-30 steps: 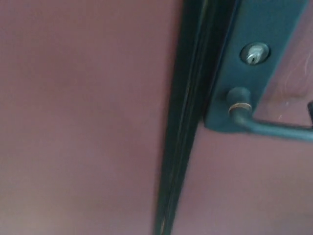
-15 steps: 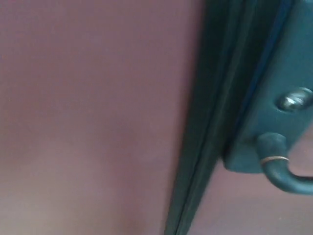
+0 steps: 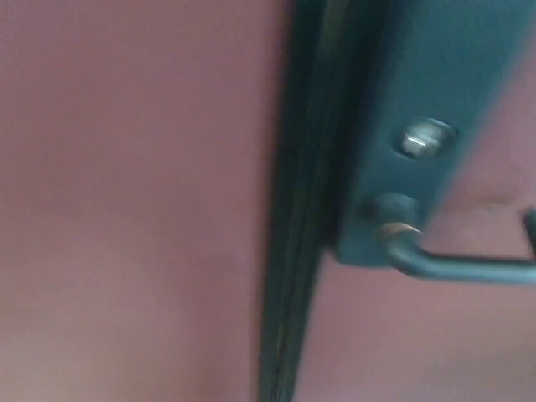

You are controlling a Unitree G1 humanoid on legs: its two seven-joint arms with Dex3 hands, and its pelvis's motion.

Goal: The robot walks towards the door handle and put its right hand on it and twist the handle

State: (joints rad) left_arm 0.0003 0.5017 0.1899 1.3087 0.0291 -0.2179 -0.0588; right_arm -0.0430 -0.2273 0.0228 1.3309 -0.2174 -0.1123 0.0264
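The dark teal door handle (image 3: 452, 266) is a lever that runs right from its round hub (image 3: 392, 209) to the picture's right edge. It sits on a teal backplate (image 3: 427, 75) with a silver lock cylinder (image 3: 425, 138) above the hub. A small black sliver (image 3: 530, 232) at the right edge, just above the lever, looks like the lever's own end, bent back toward the door. Both my hands are out of the picture. The picture is blurred.
The reddish-brown door panel (image 3: 134, 201) fills the left half, very close to the camera. A dark vertical door edge or frame strip (image 3: 293, 251) runs from top to bottom left of the backplate. More reddish panel (image 3: 419, 352) lies below the lever.
The whole picture has shifted: from half a second ago the handle and plate sit further left and higher, so the camera moved. The black sliver is back at the right edge.
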